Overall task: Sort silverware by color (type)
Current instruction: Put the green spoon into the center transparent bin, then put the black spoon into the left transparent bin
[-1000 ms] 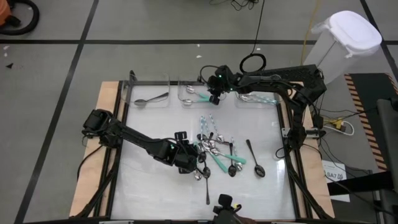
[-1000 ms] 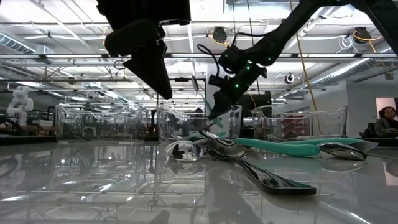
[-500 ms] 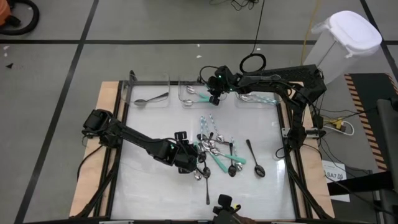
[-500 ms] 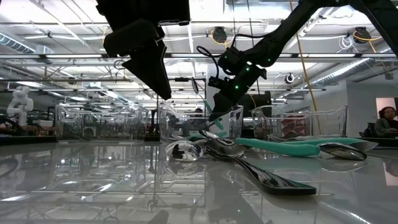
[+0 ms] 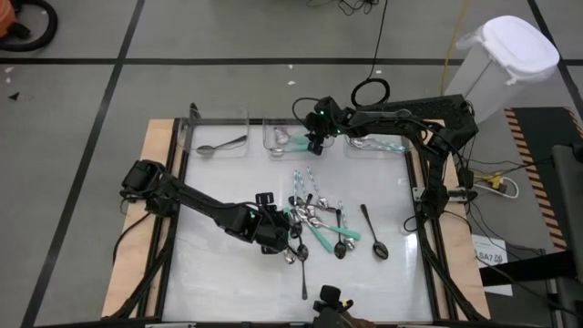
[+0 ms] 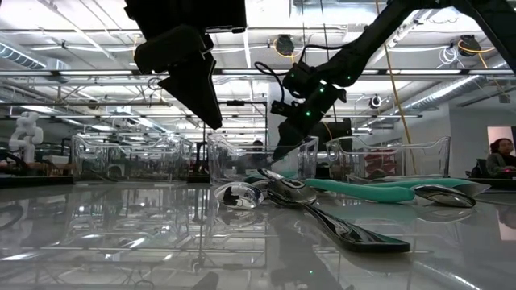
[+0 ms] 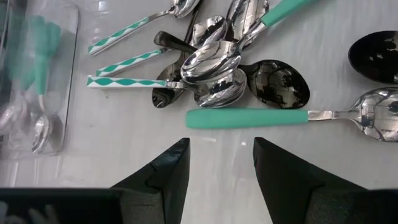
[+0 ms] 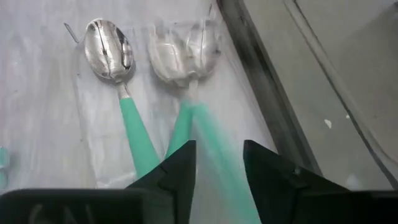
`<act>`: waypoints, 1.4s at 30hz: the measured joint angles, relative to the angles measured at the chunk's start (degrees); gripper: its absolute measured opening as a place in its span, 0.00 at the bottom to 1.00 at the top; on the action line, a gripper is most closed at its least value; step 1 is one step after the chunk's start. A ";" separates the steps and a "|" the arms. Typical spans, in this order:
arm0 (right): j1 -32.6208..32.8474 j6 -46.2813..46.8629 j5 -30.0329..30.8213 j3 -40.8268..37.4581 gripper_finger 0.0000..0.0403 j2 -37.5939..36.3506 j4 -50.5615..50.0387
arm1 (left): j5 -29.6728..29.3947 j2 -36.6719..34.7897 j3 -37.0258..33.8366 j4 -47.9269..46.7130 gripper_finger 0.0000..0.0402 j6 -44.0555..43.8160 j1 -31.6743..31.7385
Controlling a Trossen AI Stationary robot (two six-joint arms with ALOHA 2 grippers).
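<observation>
My left gripper (image 5: 278, 239) (image 7: 221, 155) is open and hovers well above the table at the left side of the spoon pile (image 5: 317, 217). A teal-handled spoon (image 7: 249, 117) lies flat just ahead of its fingers. My right gripper (image 5: 314, 141) (image 8: 217, 155) is open over the middle clear bin (image 5: 273, 128). Under it, two teal-handled spoons lie in the bin and a third (image 8: 186, 62) shows blurred beside them. Wave-patterned handles (image 7: 121, 31) stick out of the pile. Dark spoons (image 5: 372, 232) lie on the table.
Three clear bins stand along the far edge: the left one (image 5: 196, 137) holds a dark spoon (image 5: 219, 146), and the right one (image 5: 387, 153) holds pale-handled utensils. A dark utensil (image 5: 303, 278) lies near the front edge. The table's left half (image 5: 209, 264) is bare.
My right gripper has let go of a teal-handled spoon that hung from it in the low view. The spoon has dropped into the middle bin, next to the two lying there. My left gripper has kept still.
</observation>
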 joint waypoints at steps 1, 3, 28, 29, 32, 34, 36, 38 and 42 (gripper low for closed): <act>0.00 -0.02 0.00 0.00 0.34 0.00 0.21 | 0.00 0.00 0.00 -0.02 0.44 0.00 0.00; 0.02 -0.03 0.01 0.00 0.36 0.00 0.45 | 0.00 0.00 0.00 -0.02 0.44 0.00 0.00; 22.13 15.51 0.12 -11.91 0.39 -38.54 -27.88 | -0.22 0.00 0.00 0.39 0.44 0.46 0.00; 24.37 17.35 1.00 -14.08 0.39 -40.47 -27.20 | -0.22 0.00 0.00 0.83 0.44 0.51 0.00; 31.40 22.92 5.48 -21.09 0.39 -45.90 -24.28 | -0.24 0.00 0.00 2.77 0.44 1.60 0.00; 35.90 26.40 8.26 -25.79 0.39 -48.68 -21.80 | -0.24 0.00 0.01 4.99 0.44 3.13 0.10; 39.99 29.06 10.63 -30.37 0.39 -50.75 -19.31 | -0.24 0.00 0.00 7.70 0.44 5.00 0.31; 43.47 31.57 12.78 -34.50 0.39 -51.77 -17.90 | -0.20 0.00 0.00 10.47 0.44 6.78 0.52; 49.02 38.86 18.21 -40.40 0.39 -51.96 -15.40 | 0.15 0.00 0.00 14.29 0.44 8.98 0.89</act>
